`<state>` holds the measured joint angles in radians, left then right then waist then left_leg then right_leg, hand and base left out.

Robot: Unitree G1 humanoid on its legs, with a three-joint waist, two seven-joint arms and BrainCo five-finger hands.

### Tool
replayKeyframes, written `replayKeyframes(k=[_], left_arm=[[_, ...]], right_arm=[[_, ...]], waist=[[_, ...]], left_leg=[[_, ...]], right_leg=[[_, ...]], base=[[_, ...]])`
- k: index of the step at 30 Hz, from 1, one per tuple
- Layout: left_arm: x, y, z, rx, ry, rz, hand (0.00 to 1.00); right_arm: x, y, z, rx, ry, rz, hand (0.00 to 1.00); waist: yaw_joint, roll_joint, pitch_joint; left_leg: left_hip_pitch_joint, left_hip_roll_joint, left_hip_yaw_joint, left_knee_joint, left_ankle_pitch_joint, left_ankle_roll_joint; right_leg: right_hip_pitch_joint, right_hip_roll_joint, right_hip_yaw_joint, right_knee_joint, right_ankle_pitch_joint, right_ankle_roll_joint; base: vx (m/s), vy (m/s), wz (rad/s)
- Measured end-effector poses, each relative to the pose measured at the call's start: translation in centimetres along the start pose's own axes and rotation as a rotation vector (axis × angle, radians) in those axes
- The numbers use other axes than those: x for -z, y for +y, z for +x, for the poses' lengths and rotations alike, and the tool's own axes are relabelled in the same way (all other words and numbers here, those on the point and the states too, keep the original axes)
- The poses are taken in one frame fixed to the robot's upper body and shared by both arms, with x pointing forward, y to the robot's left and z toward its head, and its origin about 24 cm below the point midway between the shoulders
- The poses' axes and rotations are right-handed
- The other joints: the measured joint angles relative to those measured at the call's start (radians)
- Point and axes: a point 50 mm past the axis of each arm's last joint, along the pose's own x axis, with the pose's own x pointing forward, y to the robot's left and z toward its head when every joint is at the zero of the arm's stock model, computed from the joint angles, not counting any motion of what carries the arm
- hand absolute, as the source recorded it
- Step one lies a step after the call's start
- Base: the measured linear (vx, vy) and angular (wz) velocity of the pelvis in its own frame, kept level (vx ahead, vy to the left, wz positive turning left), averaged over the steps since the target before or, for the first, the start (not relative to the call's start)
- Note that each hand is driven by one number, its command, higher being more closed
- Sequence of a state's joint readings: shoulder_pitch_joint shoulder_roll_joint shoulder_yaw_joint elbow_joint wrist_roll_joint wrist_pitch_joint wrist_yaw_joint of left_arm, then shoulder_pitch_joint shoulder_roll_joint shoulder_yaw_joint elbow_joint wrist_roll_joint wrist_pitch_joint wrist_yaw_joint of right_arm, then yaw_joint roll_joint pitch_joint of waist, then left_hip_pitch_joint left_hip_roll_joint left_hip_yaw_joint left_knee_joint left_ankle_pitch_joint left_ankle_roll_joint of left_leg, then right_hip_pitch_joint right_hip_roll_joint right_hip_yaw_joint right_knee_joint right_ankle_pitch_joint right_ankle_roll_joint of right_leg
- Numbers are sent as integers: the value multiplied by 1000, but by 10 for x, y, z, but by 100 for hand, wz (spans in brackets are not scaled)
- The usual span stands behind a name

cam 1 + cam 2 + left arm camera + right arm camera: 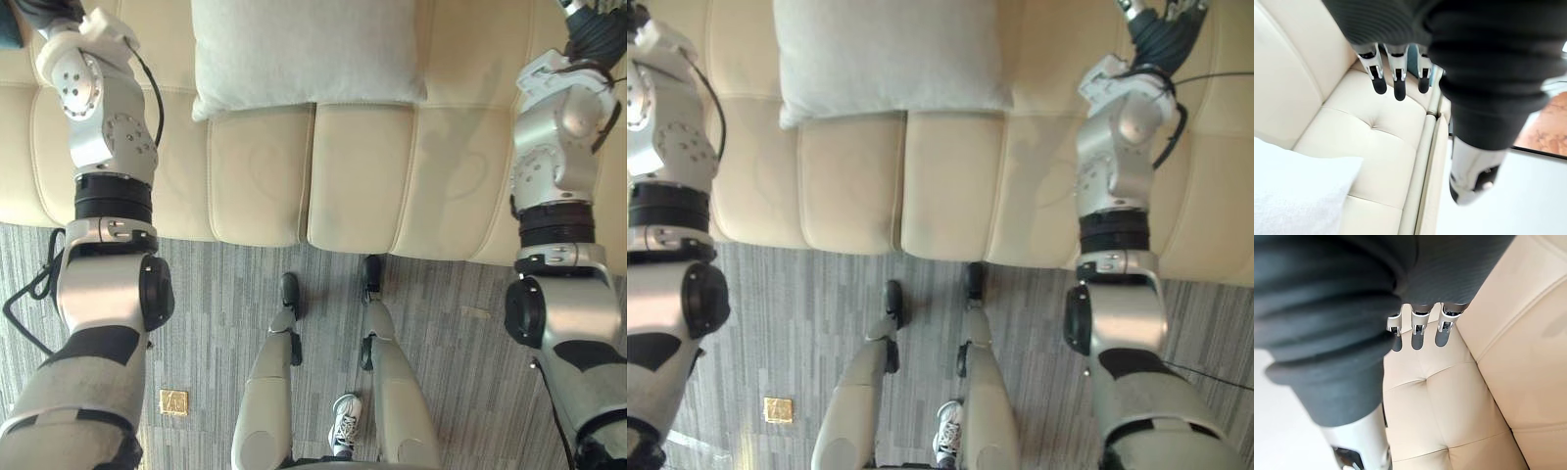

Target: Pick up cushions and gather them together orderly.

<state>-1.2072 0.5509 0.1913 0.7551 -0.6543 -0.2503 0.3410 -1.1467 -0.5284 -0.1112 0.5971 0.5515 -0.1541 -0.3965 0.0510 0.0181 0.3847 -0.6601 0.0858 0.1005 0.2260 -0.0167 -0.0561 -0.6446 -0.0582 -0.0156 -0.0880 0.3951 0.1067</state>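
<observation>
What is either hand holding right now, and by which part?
Nothing is held. The left hand and the right hand both hang over the sofa seat with fingers straight, and the cushion lies untouched between the arms.

Overhead stereo, close wrists, shared cushion [309, 49]

So the cream tufted sofa [353, 186] took up the whole top half of the frame, its seat panels split by seams running down to the front edge. Below that was grey streaky carpet [216, 323]. A little gold square [173, 401] lay flat on the carpet at lower left, and somebody's white sneaker [345, 423] poked in at bottom centre.
</observation>
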Motion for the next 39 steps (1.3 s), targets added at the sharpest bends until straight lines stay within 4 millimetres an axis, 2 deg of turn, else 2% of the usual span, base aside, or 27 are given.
replayKeyframes(k=[2, 3, 5, 6, 7, 8, 9, 10, 11, 12, 14, 15, 16, 17, 18, 20, 21, 22, 24, 25, 27, 28, 30, 31, 32, 36, 39], left_arm=[[1, 16, -5, -10, -10, 23, 0], [5, 31, -14, -4, -13, 49, 0], [16, 49, -26, -14, 14, 98, 0], [33, 75, -47, -39, 63, 162, 0], [39, 83, -54, -47, 81, 180, 0], [50, 100, -73, -56, 121, 222, 0], [53, 105, -81, -57, 134, 237, 0], [59, 124, -102, -59, 169, 280, 0], [64, 141, -123, -78, 209, 323, 0], [69, 149, -133, -85, 240, 339, 0], [92, 182, -192, -141, 420, 400, 0], [96, 187, -203, -147, 457, 409, 0], [106, 195, -232, -132, 560, 447, 0], [110, 199, -248, -116, 614, 468, 0], [117, 205, -277, -84, 717, 503, 0], [123, 211, -300, -70, 808, 529, 0], [128, 220, -320, -81, 892, 548, 0], [130, 223, -328, -88, 923, 558, 0], [135, 236, -363, -107, 1065, 598, 0], [136, 239, -370, -106, 1097, 613, 0], [137, 252, -407, -125, 1257, 665, 0], [137, 254, -412, -128, 1281, 674, 0], [135, 262, -440, -152, 1403, 710, 0], [135, 264, -444, -156, 1418, 714, 0], [132, 268, -454, -160, 1463, 735, 0], [123, 279, -474, -181, 1569, 794, 0], [120, 282, -478, -182, 1589, 814, 0]], right_arm=[[1, -7, -5, -15, -11, -16, 0], [7, -21, -17, -30, -11, -53, 0], [21, -38, -31, -24, 25, -93, 0], [43, -70, -53, 28, 93, -136, 0], [50, -81, -62, 47, 118, -149, 0], [65, -106, -85, 89, 176, -179, 0], [70, -115, -95, 105, 202, -193, 0], [88, -136, -127, 142, 287, -226, 0], [100, -146, -149, 152, 356, -243, 0], [105, -152, -159, 157, 387, -257, 0], [125, -166, -207, 163, 527, -283, 0], [128, -170, -216, 164, 552, -293, 0], [132, -177, -239, 161, 614, -320, 0], [134, -182, -252, 161, 651, -332, 0], [137, -189, -276, 158, 717, -352, 0], [140, -194, -294, 155, 774, -363, 0], [143, -197, -311, 163, 829, -362, 0], [144, -198, -318, 167, 853, -365, 0], [150, -208, -351, 179, 984, -387, 0], [151, -209, -358, 175, 1013, -398, 0], [156, -218, -390, 181, 1154, -431, 0], [157, -219, -396, 183, 1177, -438, 0], [160, -227, -425, 189, 1316, -479, 0], [160, -229, -430, 191, 1337, -485, 0], [159, -233, -442, 198, 1397, -505, 0], [155, -243, -471, 233, 1539, -544, 0], [151, -249, -480, 273, 1580, -556, 0]], waist=[[0, 0, 0], [0, 0, 0], [0, 0, 0], [-2, -2, -1], [-4, -2, -1], [-11, -14, -8], [-14, -25, -15], [-17, -65, -40], [-18, -69, -49], [-18, -69, -49], [-16, -75, -66], [-17, -75, -74], [-16, -76, -99], [-16, -77, -111], [-15, -79, -145], [-15, -77, -168], [-15, -77, -190], [-15, -77, -204], [-15, -74, -262], [-15, -72, -271], [-15, -68, -311], [-15, -68, -317], [-15, -66, -347], [-15, -65, -348], [-15, -64, -360], [-14, -57, -377], [-14, -56, -386]], left_leg=[[1, 5, -1, 4, 0, -1], [10, 9, -6, 3, 0, -1], [32, 11, -9, 2, 0, -1], [79, 9, -11, -13, 1, -2], [95, 7, -12, -17, 1, -2], [125, -6, -17, -24, 1, -2], [134, -16, -16, -28, 0, -2], [150, -40, -17, -33, -4, -8], [158, -37, -28, -36, -4, -10], [165, -35, -31, -37, -3, -11], [210, -34, -38, -56, -4, -16], [215, -34, -40, -57, -5, -17], [230, -33, -42, -63, -6, -18], [245, -33, -42, -68, -7, -19], [266, -33, -41, -67, -14, -23], [298, -32, -40, -67, -22, -26], [331, -30, -38, -67, -32, -23], [342, -29, -35, -67, -38, -23], [393, -25, -28, -67, -58, -23], [405, -25, -27, -67, -61, -22], [459, -25, -25, -74, -76, -22], [468, -25, -24, -77, -77, -22], [514, -27, -22, -106, -77, -22], [522, -28, -23, -109, -77, -22], [539, -28, -23, -123, -76, -21], [596, -31, -25, -159, -74, -19], [617, -39, -27, -176, -70, -13]], right_leg=[[4, 5, -2, 0, 0, 0], [15, 10, -6, 0, 0, 0], [36, 12, -7, -1, 0, 0], [76, 13, -8, -1, -2, 0], [90, 12, -8, -1, -6, -2], [126, 3, -11, -2, -47, -32], [137, -5, -13, -2, -74, -38], [157, -33, -16, -4, -172, -72], [168, -29, -21, -3, -178, -58], [176, -28, -27, -3, -179, -57], [212, -23, -30, -3, -191, -58], [217, -23, -31, -3, -192, -58], [232, -23, -34, -3, -196, -57], [243, -23, -34, -3, -198, -54], [265, -23, -36, -2, -204, -48], [298, -23, -42, -2, -211, -46], [329, -23, -46, -2, -221, -45], [339, -22, -46, -2, -225, -46], [392, -22, -52, -2, -244, -43], [403, -22, -52, -2, -248, -44], [454, -22, -54, -2, -265, -44], [461, -22, -54, -2, -267, -44], [493, -24, -55, -2, -279, -45], [499, -24, -55, -2, -281, -43], [510, -24, -55, -2, -285, -43], [550, -24, -56, -2, -289, -42], [561, -30, -56, -2, -290, -41]], base=[[-8, -10, -3], [0, 0, 0], [0, 0, 0], [0, 0, 0], [15, -7, 12], [17, -4, 21], [31, -16, 37], [25, -43, 26], [24, -49, 23], [6, -70, 8], [9, -55, 3], [20, -32, 1], [21, -21, 3], [43, -27, 1], [41, -10, -3], [68, 0, -5], [71, 7, -5], [68, 10, -5], [76, 15, -1], [83, 24, -1], [83, 27, -3], [93, 23, -2], [86, 13, -1], [62, 4, -1], [43, 0, -1], [64, 3, -2], [27, 10, 0]])
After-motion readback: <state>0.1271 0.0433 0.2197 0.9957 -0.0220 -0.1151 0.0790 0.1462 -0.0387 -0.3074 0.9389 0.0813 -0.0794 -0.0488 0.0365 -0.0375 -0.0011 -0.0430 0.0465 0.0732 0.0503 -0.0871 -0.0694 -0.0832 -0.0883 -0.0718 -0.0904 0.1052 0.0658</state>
